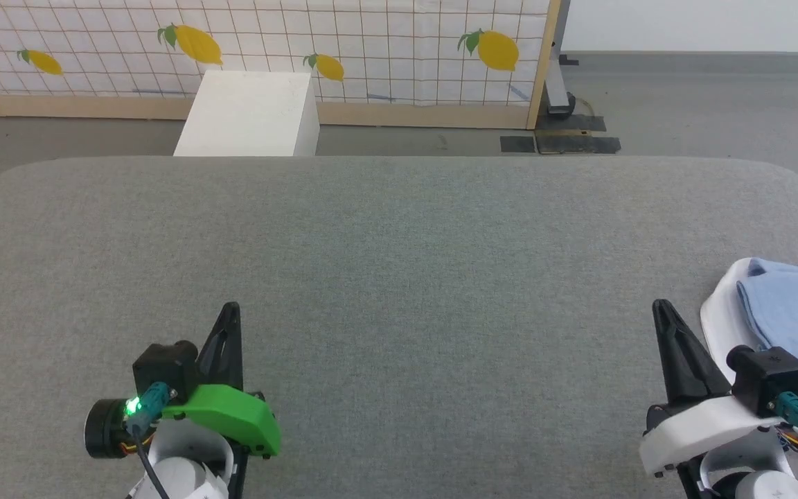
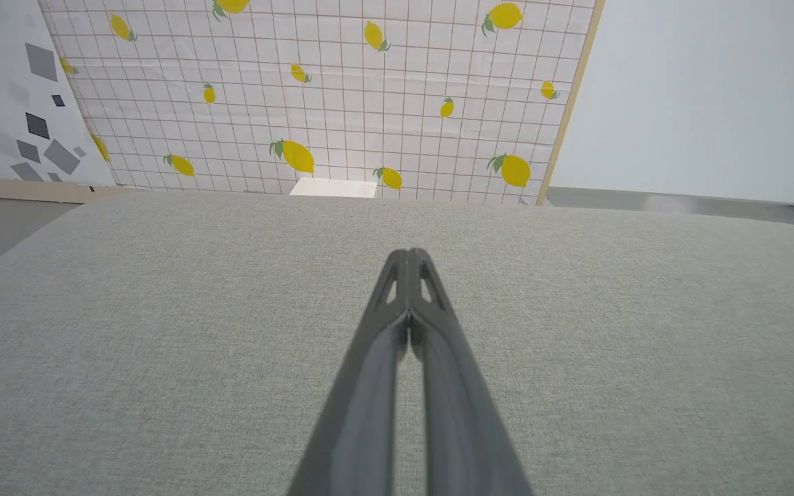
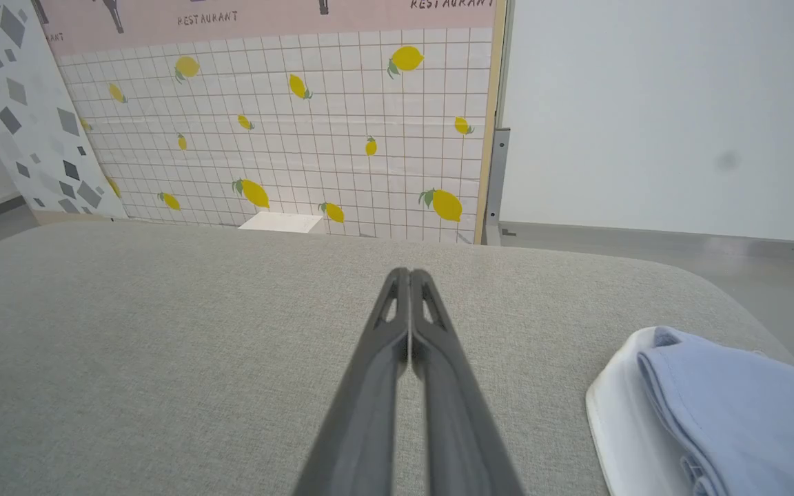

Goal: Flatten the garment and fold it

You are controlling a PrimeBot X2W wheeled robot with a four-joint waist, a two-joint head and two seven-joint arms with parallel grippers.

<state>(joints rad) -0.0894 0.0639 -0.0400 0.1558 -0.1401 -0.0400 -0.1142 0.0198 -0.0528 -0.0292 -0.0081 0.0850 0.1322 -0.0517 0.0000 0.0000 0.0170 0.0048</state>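
The garment (image 1: 790,315) lies folded at the right edge of the grey padded table (image 1: 399,263), light blue fabric over a white part; in the right wrist view the garment (image 3: 735,413) sits low on the right. My right gripper (image 1: 661,305) is shut and empty, just left of the garment and apart from it, its fingers pressed together (image 3: 409,274). At the lower left my left gripper (image 1: 231,308) is also shut with nothing in it, above bare table (image 2: 409,253).
A white box (image 1: 250,114) stands on the floor beyond the table's far edge, in front of a lemon-patterned screen (image 1: 371,48). Dark plates and a stand foot (image 1: 562,135) lie on the floor at the back right.
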